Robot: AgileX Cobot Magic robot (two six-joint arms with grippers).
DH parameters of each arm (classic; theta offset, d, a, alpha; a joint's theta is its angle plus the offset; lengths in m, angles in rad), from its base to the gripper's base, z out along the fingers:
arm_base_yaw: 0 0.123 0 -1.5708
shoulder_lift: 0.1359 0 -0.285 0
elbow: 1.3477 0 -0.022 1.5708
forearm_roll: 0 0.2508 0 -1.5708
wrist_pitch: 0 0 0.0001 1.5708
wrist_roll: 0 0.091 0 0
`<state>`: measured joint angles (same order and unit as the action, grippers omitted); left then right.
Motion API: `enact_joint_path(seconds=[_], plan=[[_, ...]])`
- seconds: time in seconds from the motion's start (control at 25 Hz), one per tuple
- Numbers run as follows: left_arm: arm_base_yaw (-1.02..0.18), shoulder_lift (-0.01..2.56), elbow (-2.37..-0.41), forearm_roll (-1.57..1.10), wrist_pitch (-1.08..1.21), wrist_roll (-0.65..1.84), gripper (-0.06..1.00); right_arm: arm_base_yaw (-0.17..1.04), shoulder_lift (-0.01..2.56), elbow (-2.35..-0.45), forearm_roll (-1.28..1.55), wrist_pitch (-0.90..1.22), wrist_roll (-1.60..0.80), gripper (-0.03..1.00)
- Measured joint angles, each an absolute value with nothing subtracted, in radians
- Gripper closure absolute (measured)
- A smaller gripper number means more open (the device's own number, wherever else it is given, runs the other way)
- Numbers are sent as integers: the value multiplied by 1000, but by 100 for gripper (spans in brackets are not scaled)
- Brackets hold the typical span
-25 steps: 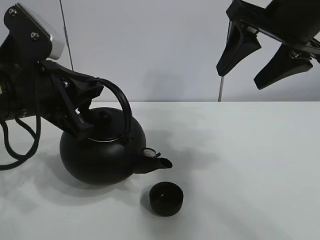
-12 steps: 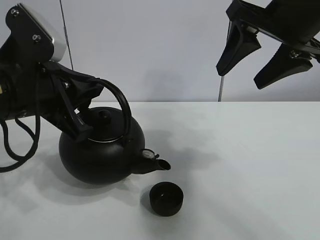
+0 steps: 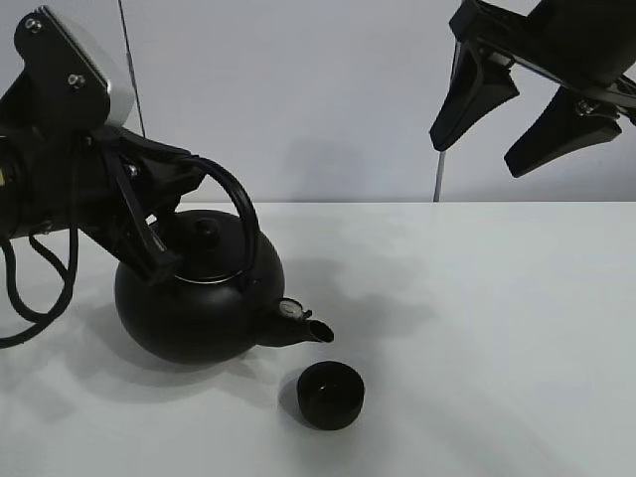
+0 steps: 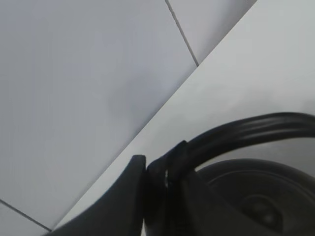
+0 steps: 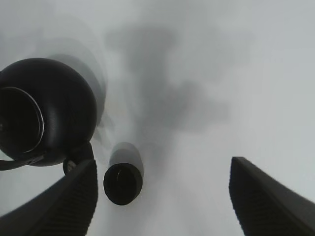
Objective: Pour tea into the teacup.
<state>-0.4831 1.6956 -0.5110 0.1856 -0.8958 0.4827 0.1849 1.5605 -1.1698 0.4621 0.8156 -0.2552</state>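
I'm looking at a plain white bench (image 3: 477, 328) running back to a pale wall. The teacup (image 3: 331, 395) stands upright on it, mouth up, toward the front of my high view. Just behind it and to its left is the kettle (image 3: 194, 303), tipped so that its spout (image 3: 308, 328) angles down toward the cup, near the rim but apart from it. The kettle's belly sits low over its own shadow; I can't tell if it touches the bench.
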Motion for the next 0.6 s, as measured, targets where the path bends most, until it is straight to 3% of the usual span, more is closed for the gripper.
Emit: enact_joint_path(seconds=[0.6], plan=[[-483,1696,-511,186,-897,579,83,185,1560,-1170,462,816,-255,45]])
